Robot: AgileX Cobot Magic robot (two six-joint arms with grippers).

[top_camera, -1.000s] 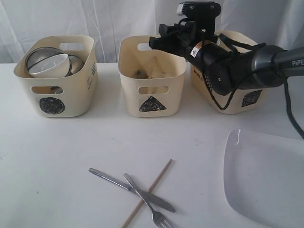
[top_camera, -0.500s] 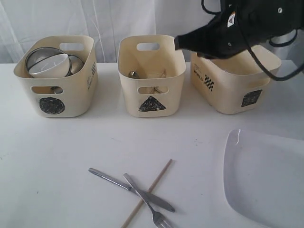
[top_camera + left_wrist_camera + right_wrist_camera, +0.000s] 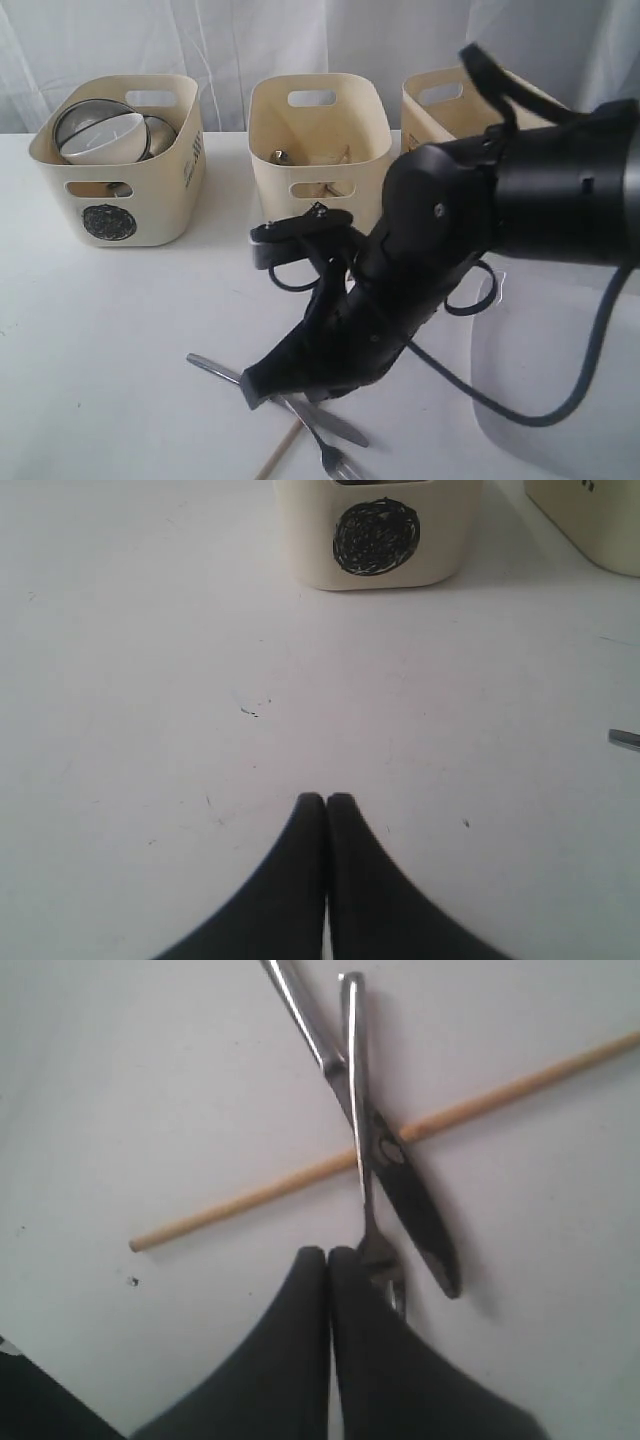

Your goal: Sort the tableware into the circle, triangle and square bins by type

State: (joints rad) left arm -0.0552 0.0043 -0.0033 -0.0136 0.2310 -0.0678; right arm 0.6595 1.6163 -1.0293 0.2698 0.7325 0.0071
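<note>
A steel knife (image 3: 415, 1210), a steel fork (image 3: 355, 1080) and one wooden chopstick (image 3: 250, 1195) lie crossed on the white table near its front edge. My right gripper (image 3: 327, 1255) hovers low over them, shut and empty, with the fork's tines right beside one finger. In the exterior view the right gripper (image 3: 250, 392) and its arm cover the middle of the knife (image 3: 212, 367) and the far part of the chopstick (image 3: 276, 459). The left gripper (image 3: 326, 800) is shut and empty over bare table, facing the circle bin (image 3: 375, 535). A large white square plate (image 3: 560, 400) lies at the front right.
Three cream bins stand at the back: the circle bin (image 3: 115, 190) with a white bowl (image 3: 105, 140) and steel ware, the triangle bin (image 3: 318, 185) with a few pieces inside, and the square bin (image 3: 440, 105), partly hidden by the right arm.
The right arm has swung from above the triangle and square bins down and forward to the crossed cutlery. The left gripper and the tableware have not moved.
</note>
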